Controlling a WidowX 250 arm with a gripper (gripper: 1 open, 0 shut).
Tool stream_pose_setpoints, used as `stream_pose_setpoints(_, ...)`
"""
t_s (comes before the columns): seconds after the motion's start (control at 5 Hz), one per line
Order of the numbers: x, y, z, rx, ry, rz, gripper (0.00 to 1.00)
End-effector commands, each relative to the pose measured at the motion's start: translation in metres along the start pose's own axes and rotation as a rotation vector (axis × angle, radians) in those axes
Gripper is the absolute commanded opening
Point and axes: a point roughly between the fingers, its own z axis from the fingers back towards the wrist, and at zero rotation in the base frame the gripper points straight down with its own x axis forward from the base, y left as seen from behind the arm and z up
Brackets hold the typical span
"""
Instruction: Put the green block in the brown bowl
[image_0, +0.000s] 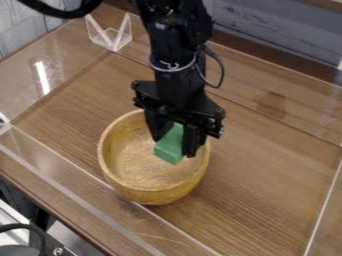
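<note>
The brown bowl (134, 170) sits on the wooden table, front and centre, round and light-grained. My black gripper (174, 138) hangs straight down over the bowl's right half, its fingers clamped on either side of the green block (170, 146). The block is held upright and slightly tilted, its lower end dipping below the bowl's rim, inside the bowl. I cannot tell whether the block touches the bowl's floor. The arm rises from the gripper toward the top of the view.
Clear acrylic walls (54, 70) enclose the table on the left and front edges. A clear plastic stand (107, 32) sits at the back left. The wooden tabletop (281, 150) stretches to the right of the bowl.
</note>
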Motion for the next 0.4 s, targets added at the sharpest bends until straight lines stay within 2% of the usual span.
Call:
stream_pose_setpoints(0.0, 0.0055, 0.0026, 0.0058, -0.005, -0.042, 0.009, 0.00)
stream_pose_setpoints(0.2, 0.0048, 0.0042, 0.0029, -0.008, -0.039, 0.010, 0.00)
